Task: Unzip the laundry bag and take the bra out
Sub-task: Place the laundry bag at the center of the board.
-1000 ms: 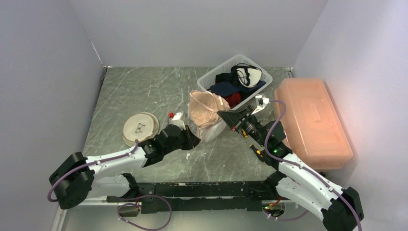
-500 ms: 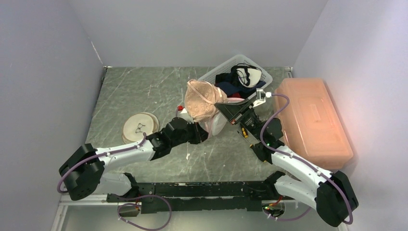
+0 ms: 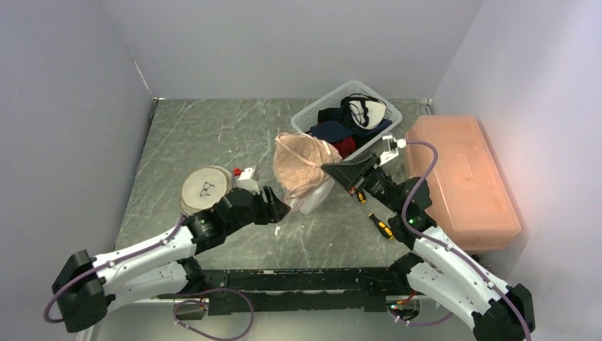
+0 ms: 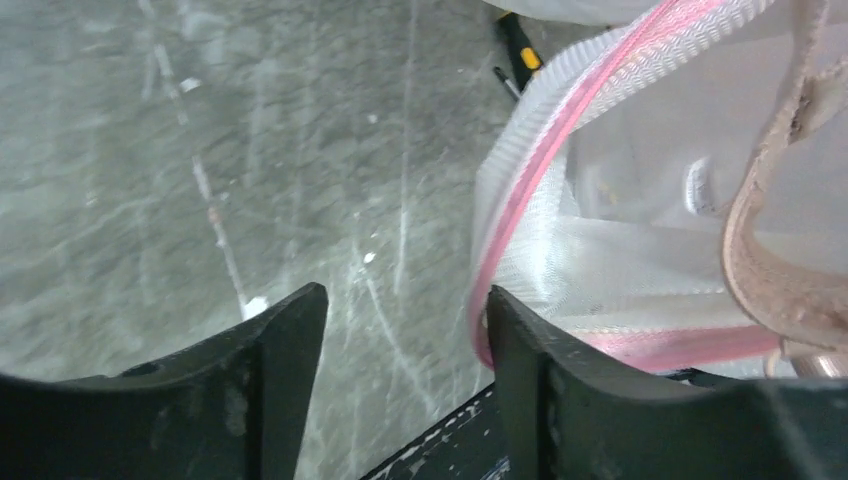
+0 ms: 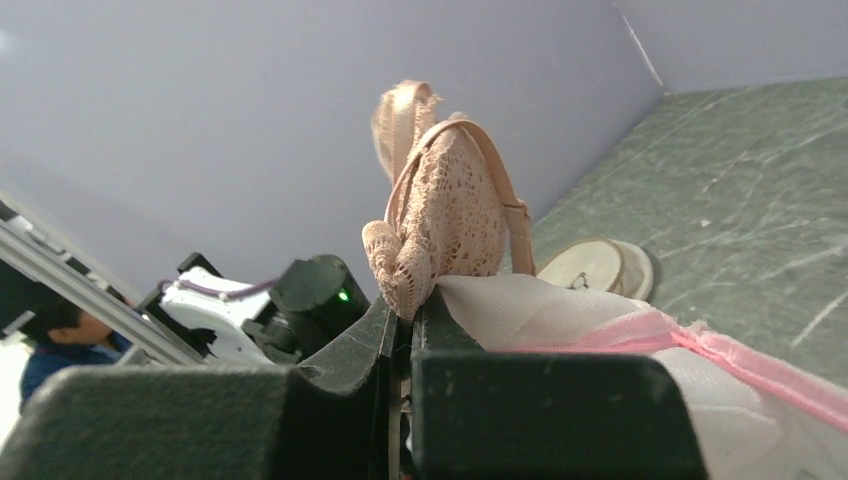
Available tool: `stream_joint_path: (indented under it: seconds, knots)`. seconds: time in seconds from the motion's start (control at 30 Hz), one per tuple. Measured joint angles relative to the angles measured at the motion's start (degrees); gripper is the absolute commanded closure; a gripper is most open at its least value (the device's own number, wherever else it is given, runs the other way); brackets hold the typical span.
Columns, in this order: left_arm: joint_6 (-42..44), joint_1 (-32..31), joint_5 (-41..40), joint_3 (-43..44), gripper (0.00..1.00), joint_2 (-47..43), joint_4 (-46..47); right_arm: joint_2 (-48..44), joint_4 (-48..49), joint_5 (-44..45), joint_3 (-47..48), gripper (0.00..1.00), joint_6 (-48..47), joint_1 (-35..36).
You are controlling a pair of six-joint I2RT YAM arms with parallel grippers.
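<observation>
My right gripper [image 3: 331, 169] is shut on a fold of the peach lace bra [image 3: 302, 162], held up above the table. In the right wrist view the bra [image 5: 445, 215] rises from the right gripper [image 5: 410, 305]. White mesh of the laundry bag [image 5: 560, 310] drapes over one finger. The laundry bag [image 3: 316, 196], with its pink zipper open, sags under the bra. My left gripper [image 3: 275, 206] stands open beside it, holding nothing. In the left wrist view the left gripper [image 4: 400, 325] has its right finger against the bag's pink zipper edge [image 4: 535, 165]. A bra strap [image 4: 765, 255] hangs in the bag's mouth.
A white basket [image 3: 304, 118] full of clothes stands behind the bag. A large orange lidded box [image 3: 461, 177] fills the right side. A round beige disc [image 3: 206, 188] sits left. A screwdriver [image 3: 380, 224] lies under the right arm.
My left gripper has opened, let go of the bag and moved a little to the left. The right gripper has risen a little with the bra.
</observation>
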Motion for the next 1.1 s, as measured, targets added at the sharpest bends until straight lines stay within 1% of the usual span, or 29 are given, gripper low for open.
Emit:
stream_joint_path:
  seconds: [0.13,0.2,0.3,0.4,0.47,0.53,0.7,0.8,0.97,1.1]
  knots:
    - [-0.70,0.00,-3.08,-0.63,0.22,-7.26,-9.20,-2.80,-1.70,0.02,-3.96,1.00,-2.93,-0.04]
    - [-1.09,0.00,-4.42,-0.81,0.18,-10.12,-12.92,-2.73,-2.12,0.04,-6.75,1.00,-3.67,-0.04]
    - [-1.29,0.00,-6.47,-1.27,0.08,-15.74,-18.38,-1.88,-3.17,0.00,-11.54,1.00,-4.35,-0.07]
    - [0.33,0.00,-7.23,-1.40,0.07,-22.43,-19.67,-1.09,-4.17,-0.07,-14.53,1.00,-4.55,-0.15]
    - [2.43,0.00,-6.51,-1.40,0.07,-25.59,-17.90,-0.92,-4.48,-0.11,-15.39,1.00,-4.61,-0.15]
    - [4.35,0.20,-4.59,-1.29,0.07,-26.93,-14.73,-1.01,-4.42,-0.20,-15.52,1.00,-4.74,-0.26]
    - [6.29,2.21,3.32,-1.09,0.07,-21.22,-7.26,-1.62,-2.38,-1.36,-15.87,1.00,-5.09,-0.26]
    - [5.07,5.29,9.25,-3.26,0.07,-17.77,-0.20,-2.38,-0.24,-2.82,-17.11,1.00,-4.92,-0.31]
    - [1.86,10.25,16.76,-8.46,0.07,-16.96,9.09,-3.61,2.84,-6.49,-18.34,1.00,-3.54,-0.42]
    - [-0.20,12.83,23.12,-8.87,0.07,-14.27,17.38,-3.54,6.29,-9.57,-18.36,1.00,-1.84,-0.42]
